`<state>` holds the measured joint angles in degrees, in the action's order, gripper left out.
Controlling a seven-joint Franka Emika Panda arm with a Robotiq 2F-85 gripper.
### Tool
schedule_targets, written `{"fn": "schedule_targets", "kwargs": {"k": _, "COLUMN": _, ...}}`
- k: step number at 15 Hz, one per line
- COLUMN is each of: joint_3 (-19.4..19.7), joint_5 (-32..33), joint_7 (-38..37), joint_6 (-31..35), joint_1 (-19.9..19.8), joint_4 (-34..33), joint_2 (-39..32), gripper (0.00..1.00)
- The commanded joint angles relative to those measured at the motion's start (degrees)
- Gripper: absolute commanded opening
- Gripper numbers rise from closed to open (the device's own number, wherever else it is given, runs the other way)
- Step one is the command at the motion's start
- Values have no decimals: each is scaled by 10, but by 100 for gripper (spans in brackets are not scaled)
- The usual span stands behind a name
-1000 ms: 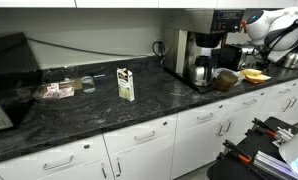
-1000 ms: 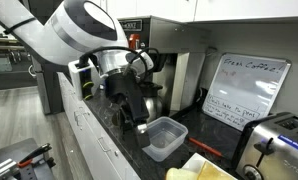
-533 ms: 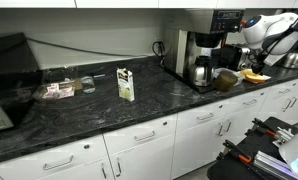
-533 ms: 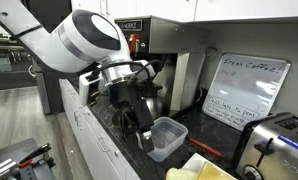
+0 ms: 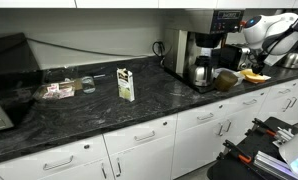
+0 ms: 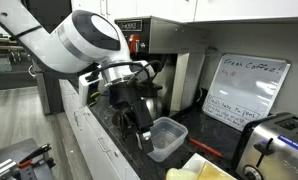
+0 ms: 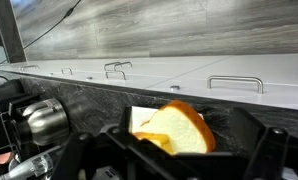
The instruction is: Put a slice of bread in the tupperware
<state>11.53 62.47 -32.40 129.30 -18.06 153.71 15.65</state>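
Note:
In the wrist view a slice of bread (image 7: 177, 128) with a tan crust leans on a low stack of yellowish slices lying on the dark counter. It shows between the two black fingers of my gripper (image 7: 184, 142), which stands open with nothing held. In an exterior view the gripper (image 6: 144, 138) hangs just beside the clear, empty tupperware (image 6: 167, 138), and the bread stack (image 6: 204, 170) lies nearer the camera, apart from the fingers. The bread (image 5: 254, 75) also shows at the far right of the counter in an exterior view.
A coffee machine (image 5: 204, 55) with a metal pot (image 7: 44, 120) stands close behind the arm, with a round dark brown lump (image 5: 226, 80) next to it. A toaster (image 6: 279, 140) and a whiteboard (image 6: 244, 90) stand by the wall. A carton (image 5: 125, 83) stands mid-counter.
Over the first half second the arm swung down toward the tupperware. It has held still since, and the jaws stayed open.

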Motion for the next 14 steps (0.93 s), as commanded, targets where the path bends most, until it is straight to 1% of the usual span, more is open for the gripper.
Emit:
{"fn": "schedule_targets", "kwargs": {"k": 1, "joint_3": 13, "joint_5": 8, "joint_7": -7, "joint_6": -5, "joint_1": 0, "joint_4": -3, "joint_2": -10, "gripper": 100}}
{"fn": "schedule_targets", "kwargs": {"k": 3, "joint_3": 25, "joint_5": 15, "joint_7": -6, "joint_6": 0, "joint_1": -6, "joint_4": -7, "joint_2": -29, "gripper": 100}}
{"fn": "schedule_targets", "kwargs": {"k": 5, "joint_3": 41, "joint_5": -4, "joint_7": 18, "joint_6": -1, "joint_1": -8, "joint_4": -19, "joint_2": -59, "gripper": 100}}
{"fn": "schedule_targets", "kwargs": {"k": 7, "joint_3": 52, "joint_5": -6, "joint_7": 24, "joint_6": -1, "joint_1": -8, "joint_4": -35, "joint_2": -94, "gripper": 100}}
{"fn": "schedule_targets", "kwargs": {"k": 9, "joint_3": 58, "joint_5": 2, "joint_7": 18, "joint_6": -6, "joint_1": -7, "joint_4": -52, "joint_2": -126, "gripper": 100}}
{"fn": "schedule_targets", "kwargs": {"k": 12, "joint_3": 57, "joint_5": 20, "joint_7": -21, "joint_6": 0, "joint_1": -2, "joint_4": -101, "joint_2": -180, "gripper": 100}}
{"fn": "schedule_targets", "kwargs": {"k": 13, "joint_3": 60, "joint_5": 0, "joint_7": 1, "joint_6": -2, "joint_1": -2, "joint_4": -67, "joint_2": -141, "gripper": 100}}
{"fn": "schedule_targets", "kwargs": {"k": 14, "joint_3": 59, "joint_5": 1, "joint_7": -4, "joint_6": -2, "joint_1": 0, "joint_4": -84, "joint_2": -158, "gripper": 100}}
